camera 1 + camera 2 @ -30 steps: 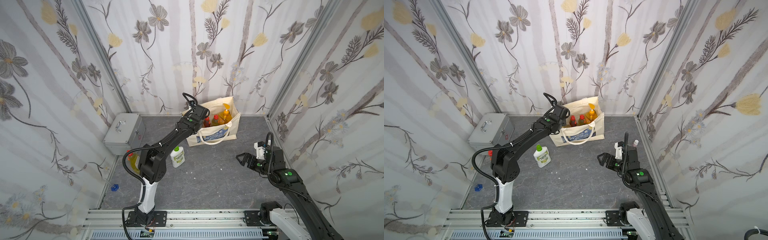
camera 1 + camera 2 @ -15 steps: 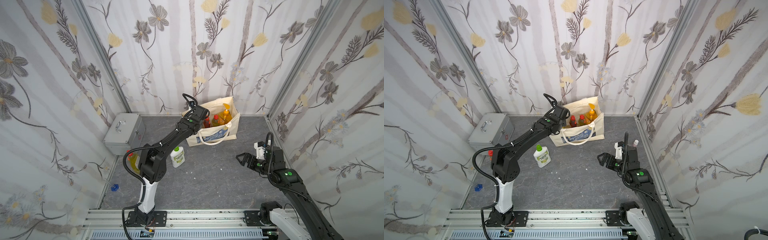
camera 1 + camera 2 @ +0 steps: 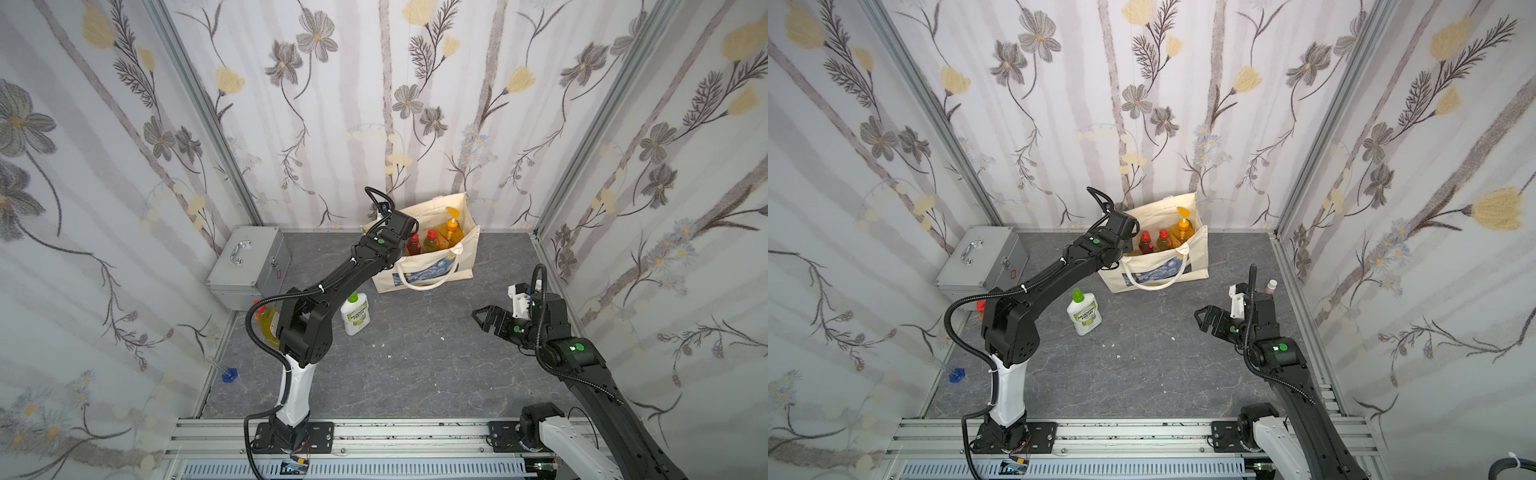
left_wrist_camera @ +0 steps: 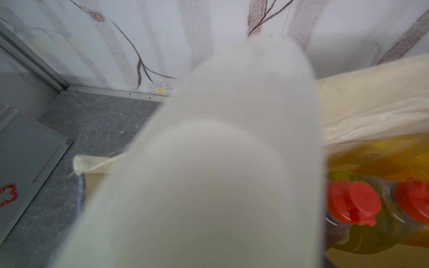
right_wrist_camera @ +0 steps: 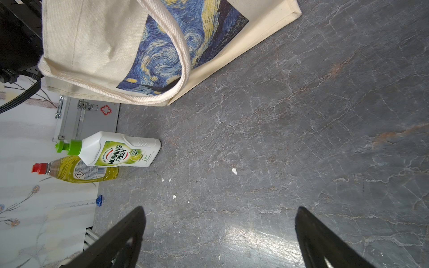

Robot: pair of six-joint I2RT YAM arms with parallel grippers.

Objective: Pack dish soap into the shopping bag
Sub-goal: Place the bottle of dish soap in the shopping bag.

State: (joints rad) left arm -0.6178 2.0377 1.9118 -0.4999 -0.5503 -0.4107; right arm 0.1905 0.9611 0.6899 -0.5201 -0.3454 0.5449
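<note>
You can't see the left gripper: a blurred white shape [image 4: 209, 174] fills its wrist view, and the arm [image 3: 353, 270] covers it in both top views.

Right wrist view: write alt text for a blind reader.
A cream shopping bag with a blue swirl print sits on grey floor. Nearby stand a white bottle, a yellow bottle and a silver case. The right end effector is open.
</note>
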